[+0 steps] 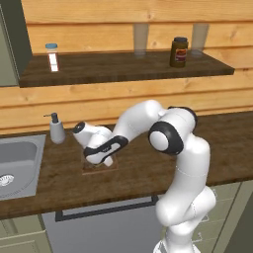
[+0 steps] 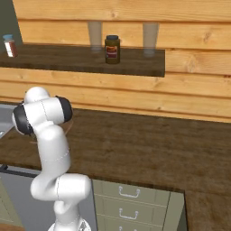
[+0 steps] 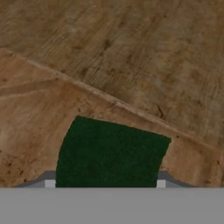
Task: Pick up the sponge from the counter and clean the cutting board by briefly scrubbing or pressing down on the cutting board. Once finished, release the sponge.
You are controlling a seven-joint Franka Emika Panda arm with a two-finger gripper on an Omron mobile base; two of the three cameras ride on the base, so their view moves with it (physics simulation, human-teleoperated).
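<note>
Nearest the hand camera: small flat block of dark green sponge [image 3: 111, 153], lying on the thin brown wooden cutting board [image 3: 30, 113] with its pale edge line running slantwise across the view. Beyond that line, the long dark brown wood-grain counter [image 3: 144, 48]. Grey finger tips [image 3: 161, 180] just visible at either side of the sponge's near end, close against it. Looks clasped between them, though the contact itself sits too low in the view to tell for sure.

In the left base view, white arm with dark joints rising from the lower right, elbow bent high, forearm reaching left and down. Two-finger gripper [image 1: 101, 162] pointed at the board [image 1: 112, 166], low over it, fingers hidden beneath the hand; width of the opening not to be read there. Board mostly covered by the wrist, only a brown corner showing on the counter [image 1: 138, 173].

Left of the board, a grey soap dispenser [image 1: 57, 128] beside the grey metal sink [image 1: 17, 165]. Higher up, a dark wooden shelf [image 1: 123, 66] bearing a white-labelled small jar [image 1: 52, 57] and a dark brown jar [image 1: 179, 52].
</note>
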